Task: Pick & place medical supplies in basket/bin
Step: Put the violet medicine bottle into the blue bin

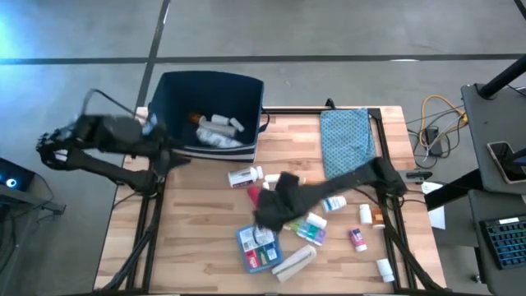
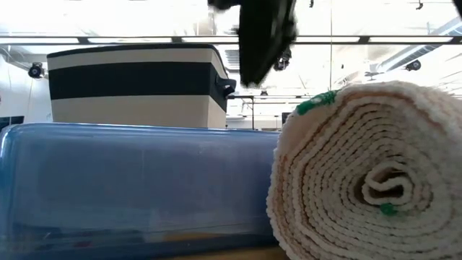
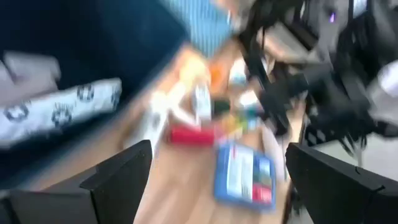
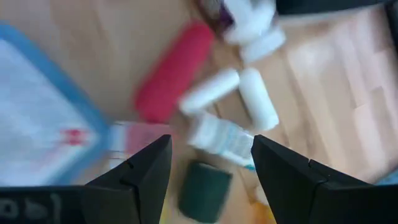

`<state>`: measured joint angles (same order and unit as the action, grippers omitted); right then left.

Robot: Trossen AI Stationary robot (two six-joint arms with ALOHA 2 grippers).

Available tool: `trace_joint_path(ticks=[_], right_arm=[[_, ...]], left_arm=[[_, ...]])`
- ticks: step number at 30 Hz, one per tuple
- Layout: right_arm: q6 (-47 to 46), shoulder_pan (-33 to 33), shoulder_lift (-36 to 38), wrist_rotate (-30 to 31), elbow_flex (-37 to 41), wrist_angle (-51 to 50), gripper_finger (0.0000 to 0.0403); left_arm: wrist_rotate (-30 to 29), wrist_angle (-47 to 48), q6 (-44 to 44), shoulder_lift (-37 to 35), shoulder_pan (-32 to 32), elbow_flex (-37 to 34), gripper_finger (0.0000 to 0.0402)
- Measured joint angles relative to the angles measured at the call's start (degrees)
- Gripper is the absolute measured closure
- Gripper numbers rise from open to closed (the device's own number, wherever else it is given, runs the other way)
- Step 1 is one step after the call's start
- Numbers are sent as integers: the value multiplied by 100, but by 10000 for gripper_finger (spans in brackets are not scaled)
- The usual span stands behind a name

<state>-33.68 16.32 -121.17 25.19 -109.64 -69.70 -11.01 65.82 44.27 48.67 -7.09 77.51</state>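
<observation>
While right end effector (image 4: 211, 180) gapes, above supplies (image 4: 214, 134)

A teal patterned cloth pouch (image 1: 346, 140) lies flat on the light wooden slatted surface (image 1: 197, 230) near its far right corner. Yellow and orange cables (image 1: 436, 115) trail across the grey floor (image 1: 329, 33) beyond.

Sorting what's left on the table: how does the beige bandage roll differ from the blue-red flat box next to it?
The bandage roll is a beige cylinder lying on its side; the blue-red flat box is a flat rectangle lying face up. In the low view the roll shows a coarse woven spiral end, while the box shows a smooth blue edge. The box covers more tabletop than the roll. Both lie near the table's front edge, outside the bin.
</observation>
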Motion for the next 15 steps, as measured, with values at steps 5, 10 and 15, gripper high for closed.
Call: trace_joint_path(ticks=[5, 10, 15], right_arm=[[1919, -614, -8, -157, 507, 911, 188], [3098, -1103, -8, -656, 750, 1685, 188], [3326, -1472, -7, -824, 843, 2023, 188]], left_arm=[[-67, -411, 950, -269, -843, -1592, 54], [-150, -1480, 1478, -371, -1258, -2925, 54], [-329, -2379, 1527, -446, -1281, -3922, 54]])
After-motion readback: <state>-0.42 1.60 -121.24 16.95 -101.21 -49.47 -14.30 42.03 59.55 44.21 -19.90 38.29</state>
